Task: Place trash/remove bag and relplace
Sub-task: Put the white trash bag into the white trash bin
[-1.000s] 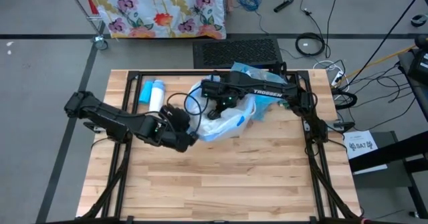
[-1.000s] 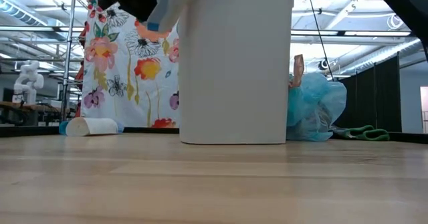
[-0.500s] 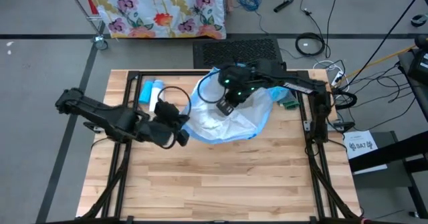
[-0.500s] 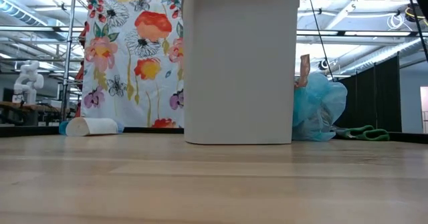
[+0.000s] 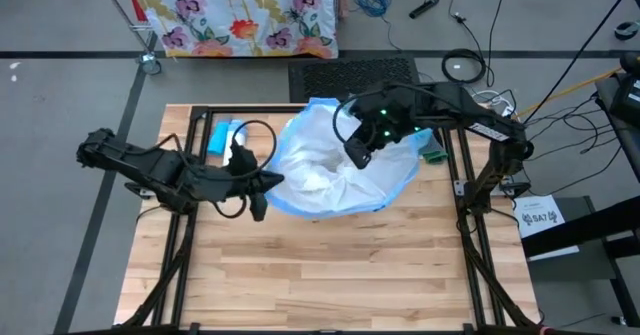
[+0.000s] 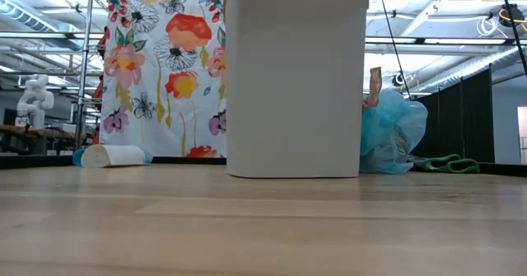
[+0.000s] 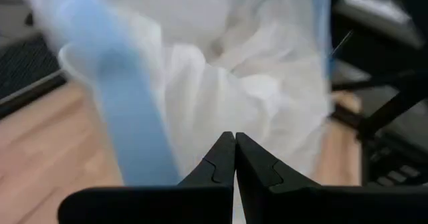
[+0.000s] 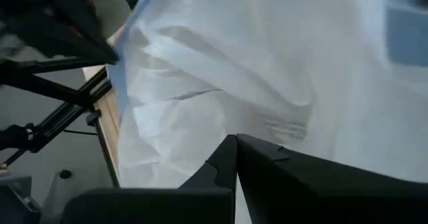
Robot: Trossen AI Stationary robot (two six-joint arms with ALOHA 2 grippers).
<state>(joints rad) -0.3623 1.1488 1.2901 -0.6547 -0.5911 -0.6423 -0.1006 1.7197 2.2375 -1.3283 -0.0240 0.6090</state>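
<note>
The white replacement bag (image 5: 335, 165) with a blue hem is spread wide above the white bin (image 6: 296, 78), which it hides in the high view. My left gripper (image 5: 268, 182) is shut on the bag's left side and my right gripper (image 5: 356, 155) over its middle. The bag fills both wrist views (image 7: 221, 90) (image 8: 267, 70). The full light-blue liner (image 6: 391, 132) sits on the table behind the bin to the right, with a brownish scrap (image 6: 368, 82) at its top. Other trash is hidden. My left gripper pinches the bag's left edge by the blue hem (image 5: 277, 178) between its two shut fingers, coming level from the table's left. The film runs up and away from the fingers (image 7: 224, 160), lifted off the table. How many layers it holds, I cannot tell. My right gripper is over the bag's middle with its fingers shut, coming from the table's right. The bag is lifted and billows away from the fingers toward the left arm. Whether the gripper holds any film, I cannot tell.
A blue-and-white cylinder (image 5: 228, 135) lies at the table's far left, also in the low view (image 6: 111, 155). A small green thing (image 5: 432, 157) lies by the right arm's base. The near half of the wooden table (image 5: 340, 265) is bare.
My grippers have drawn apart and risen out of the low view, the left going toward the table's left and far edge, the right toward the right edge. The white bag, bunched a second ago, is spread wide over the bin.
</note>
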